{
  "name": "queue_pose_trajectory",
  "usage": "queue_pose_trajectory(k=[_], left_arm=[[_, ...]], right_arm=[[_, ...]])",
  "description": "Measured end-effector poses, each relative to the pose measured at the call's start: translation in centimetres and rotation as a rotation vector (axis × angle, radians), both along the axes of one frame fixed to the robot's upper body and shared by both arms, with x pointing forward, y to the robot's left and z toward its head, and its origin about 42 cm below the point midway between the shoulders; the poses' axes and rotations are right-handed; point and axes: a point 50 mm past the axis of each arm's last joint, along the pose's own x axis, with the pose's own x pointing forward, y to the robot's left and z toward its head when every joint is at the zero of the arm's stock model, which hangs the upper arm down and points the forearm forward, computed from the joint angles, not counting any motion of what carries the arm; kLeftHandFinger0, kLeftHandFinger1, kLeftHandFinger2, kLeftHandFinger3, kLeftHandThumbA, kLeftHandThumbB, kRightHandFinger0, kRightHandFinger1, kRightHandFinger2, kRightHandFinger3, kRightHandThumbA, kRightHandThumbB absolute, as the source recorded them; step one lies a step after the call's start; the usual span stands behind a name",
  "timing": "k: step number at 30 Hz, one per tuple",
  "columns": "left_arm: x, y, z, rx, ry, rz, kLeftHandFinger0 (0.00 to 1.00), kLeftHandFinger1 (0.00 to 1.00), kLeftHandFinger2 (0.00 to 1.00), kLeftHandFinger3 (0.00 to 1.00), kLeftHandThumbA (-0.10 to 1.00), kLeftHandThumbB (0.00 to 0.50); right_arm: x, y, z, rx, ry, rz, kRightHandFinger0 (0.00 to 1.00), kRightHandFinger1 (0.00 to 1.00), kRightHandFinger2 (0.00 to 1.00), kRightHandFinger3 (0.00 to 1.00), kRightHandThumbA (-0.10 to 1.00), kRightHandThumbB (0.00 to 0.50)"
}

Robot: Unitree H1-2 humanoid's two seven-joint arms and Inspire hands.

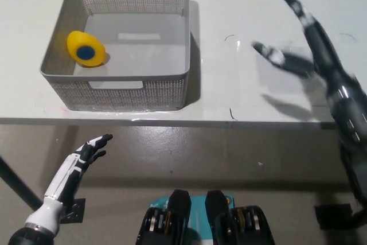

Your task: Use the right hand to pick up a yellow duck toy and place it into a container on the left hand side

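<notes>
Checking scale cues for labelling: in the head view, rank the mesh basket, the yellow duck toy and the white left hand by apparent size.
1. Mesh basket
2. White left hand, though it sits nearer the camera
3. Yellow duck toy

A smooth white desk (241, 96) fills the upper part of the view — below its front edge lies a grey-brown floor (189, 159), faintly speckled.
</notes>
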Motion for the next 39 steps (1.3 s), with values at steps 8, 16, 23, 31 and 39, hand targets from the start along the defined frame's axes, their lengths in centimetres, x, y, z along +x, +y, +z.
queue_pose_trajectory(k=[8,16,23,31,39], left_arm=[[0.0,0.1,-0.6,-0.001,0.02,0.005,1.0,1.0,1.0,1.0,1.0,0.186],[0.1,0.6,-1.0,-0.005,0.029,0.022,1.0,1.0,1.0,1.0,1.0,0.243],[0.7,1.2,-0.2,-0.019,-0.013,0.047,1.0,1.0,1.0,1.0,1.0,0.23],[1.6,1.3,0.3,-0.023,-0.054,0.049,1.0,1.0,1.0,1.0,1.0,0.239],[2.0,1.2,0.7,-0.026,-0.075,0.044,1.0,1.0,1.0,1.0,1.0,0.237]], right_arm=[[-5.7,-2.7,-7.9,0.133,0.231,0.028,1.0,1.0,1.0,1.0,0.9,0.48],[-9.8,0.1,-13.0,0.359,0.356,0.103,1.0,1.0,1.0,1.0,1.0,0.412],[-10.2,3.8,-15.5,0.473,0.366,0.126,1.0,1.0,1.0,1.0,1.0,0.44],[-9.9,2.7,-15.0,0.495,0.259,0.091,1.0,1.0,1.0,1.0,1.0,0.412],[-11.3,2.0,-15.7,0.504,0.222,0.078,1.0,1.0,1.0,1.0,1.0,0.403]])
